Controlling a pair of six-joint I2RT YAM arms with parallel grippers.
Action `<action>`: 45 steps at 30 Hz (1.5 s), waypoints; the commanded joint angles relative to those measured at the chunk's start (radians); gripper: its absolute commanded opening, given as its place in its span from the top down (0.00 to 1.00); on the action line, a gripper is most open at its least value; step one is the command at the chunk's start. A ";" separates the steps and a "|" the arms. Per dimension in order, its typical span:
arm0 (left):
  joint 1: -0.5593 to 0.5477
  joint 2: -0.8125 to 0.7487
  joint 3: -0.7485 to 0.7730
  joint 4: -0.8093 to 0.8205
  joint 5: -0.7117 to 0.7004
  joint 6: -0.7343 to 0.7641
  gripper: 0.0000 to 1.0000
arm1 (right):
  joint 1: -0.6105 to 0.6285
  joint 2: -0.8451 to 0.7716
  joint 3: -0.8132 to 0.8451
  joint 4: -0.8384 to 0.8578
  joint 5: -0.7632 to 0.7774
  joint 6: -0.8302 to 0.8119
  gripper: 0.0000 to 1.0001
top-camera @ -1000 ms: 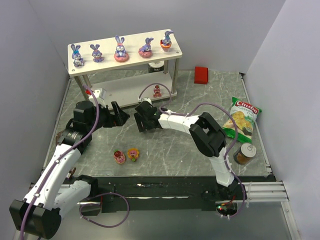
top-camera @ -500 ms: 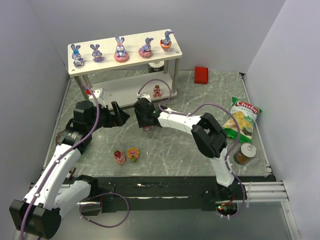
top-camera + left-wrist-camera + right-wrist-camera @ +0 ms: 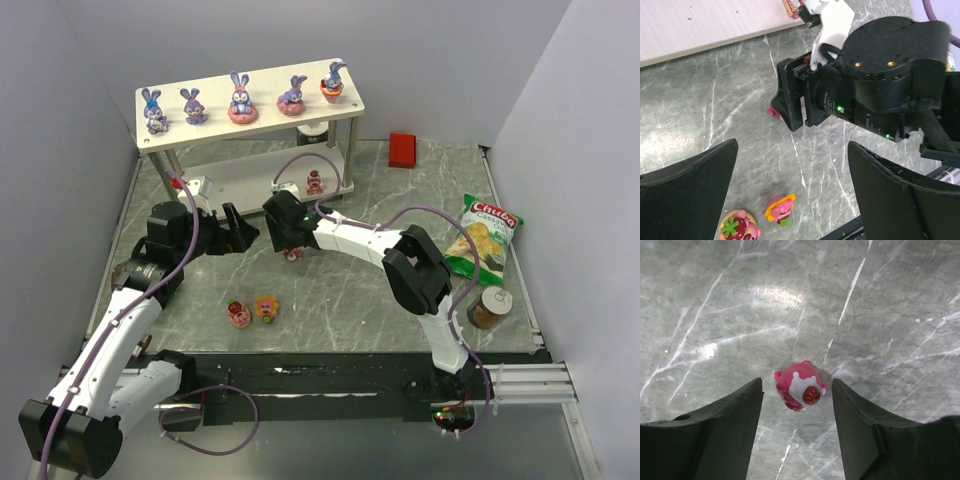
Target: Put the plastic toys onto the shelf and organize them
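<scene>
We see the right gripper (image 3: 290, 245) pointing down at the grey marbled bench (image 3: 340, 290), just in front of the shelf (image 3: 200, 115). In the wrist view its two dark fingers (image 3: 715, 435) stand either side of a pink-and-white toy figurine (image 3: 799, 390). There is bare bench between the toy and each finger, so the gripper is parted and holds nothing. The figurine rests on the bench, a little nearer the right-hand finger.

The left gripper (image 3: 240, 232) hangs just to the left of the right one, spread wide and empty. From its wrist camera we look past both broad fingers (image 3: 685, 195) at the right arm's black wrist housing.

Nearer to the arm bases, two more toys lie on the bench, close beside each other. One is a strawberry-topped pink toy (image 3: 738, 227) and the other a yellow-and-pink toy (image 3: 780, 209).

On the shelf's top board a row of five purple-blue bunnies (image 3: 241, 98) stands upright and spaced apart. The two at the left have no bases, the next two sit on pink bases and the rightmost on an orange one. A small reddish toy (image 3: 314, 181) stands on the lower board near its right end.

A red block (image 3: 403, 149) lies on the bench to the right of the shelf. A green chips bag (image 3: 483, 238) and a small jar (image 3: 489, 308) sit by the bench's right edge.
</scene>
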 commanded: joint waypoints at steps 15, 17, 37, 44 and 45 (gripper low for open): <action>-0.003 -0.020 0.006 0.032 0.011 0.009 0.04 | 0.004 0.057 0.064 -0.048 0.004 0.032 0.43; -0.003 -0.020 0.008 0.031 0.011 0.009 0.03 | 0.001 0.067 0.075 -0.053 0.001 0.032 0.44; -0.001 -0.009 0.015 0.025 0.005 0.012 0.04 | -0.006 0.063 0.127 -0.004 0.050 -0.046 0.95; -0.003 -0.003 0.025 0.016 -0.003 0.014 0.04 | -0.025 0.064 0.208 0.044 0.046 -0.119 0.98; -0.003 -0.003 0.025 0.014 -0.006 0.012 0.04 | -0.033 0.076 0.222 0.045 0.041 -0.127 0.98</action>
